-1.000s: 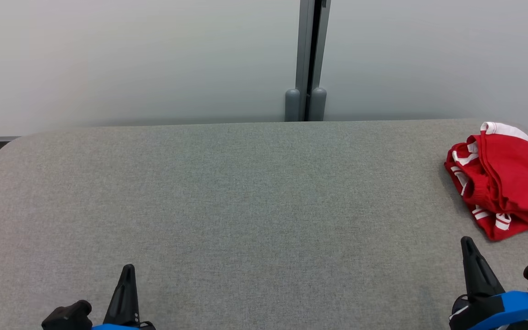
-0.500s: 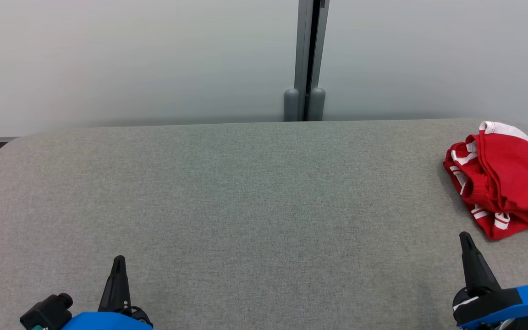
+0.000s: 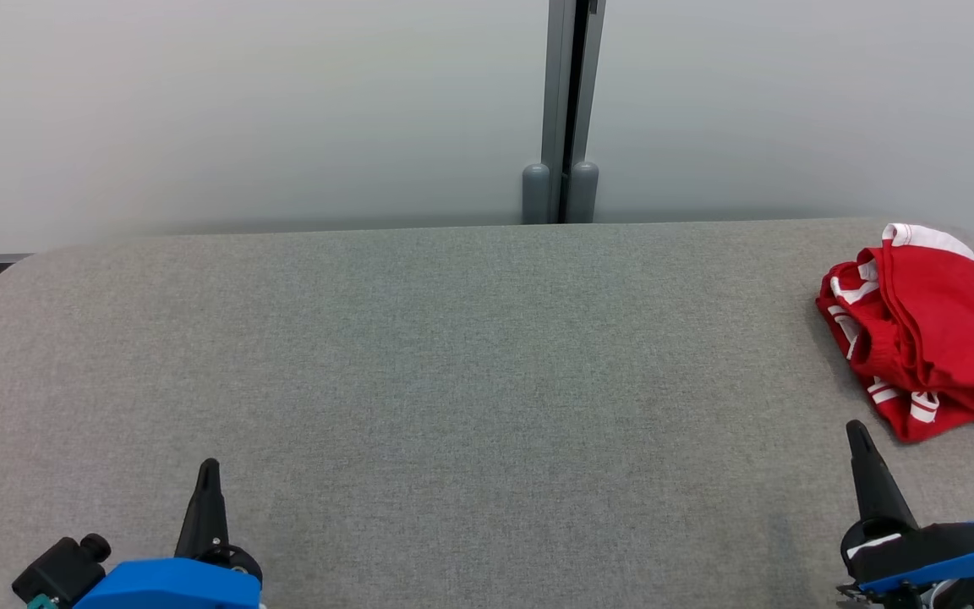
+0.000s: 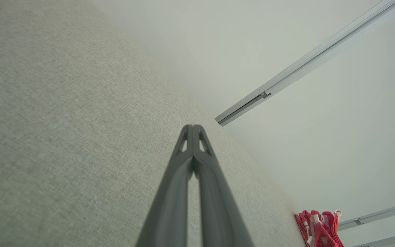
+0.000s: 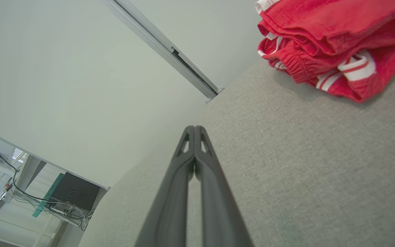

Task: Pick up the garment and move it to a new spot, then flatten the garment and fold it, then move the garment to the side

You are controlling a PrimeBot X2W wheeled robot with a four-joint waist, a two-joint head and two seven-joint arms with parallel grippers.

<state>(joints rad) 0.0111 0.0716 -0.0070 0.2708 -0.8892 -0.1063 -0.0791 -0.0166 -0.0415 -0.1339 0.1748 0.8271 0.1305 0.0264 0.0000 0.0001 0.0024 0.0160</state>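
Left fingers (image 4: 171,199): you have them clenched, pressed together along their length with the tips meeting, and nothing sits between them.
Right fingers (image 5: 173,199): closed the same way, tip to tip, gripping nothing.
Left gripper (image 3: 208,472): you will find it at the lower left of the head view. Its dark point aims up the frame over bare cloth, with its blue housing behind it.
Right gripper (image 3: 857,436): it is at the lower right of the head view. The tip points up the frame, past the left side of the garment, close to it but apart.
Garment (image 3: 931,330): red with white stripes and white lettering. It lies in a compact, folded stack at the far right of the table, by the rounded far corner. Part of it runs past the right edge of the head view.
Garment from your right wrist (image 5: 321,37): it sits at the upper right, in stacked folds, with a striped edge nearest the fingers.
Garment from your left wrist (image 4: 319,228): a small red stack at the lower right, well apart from that gripper.
Table (image 3: 453,355): grey woven cover with rounded corners.
Height of tips: neither tip rests on the cloth; both hang well above it.
Backdrop: pale panels (image 3: 199,110) stand behind the table, joined by a grey post (image 3: 567,110).
Beyond the table edge: a dark box (image 5: 75,195) with cables (image 5: 22,192) shows at the lower left of the right wrist view.
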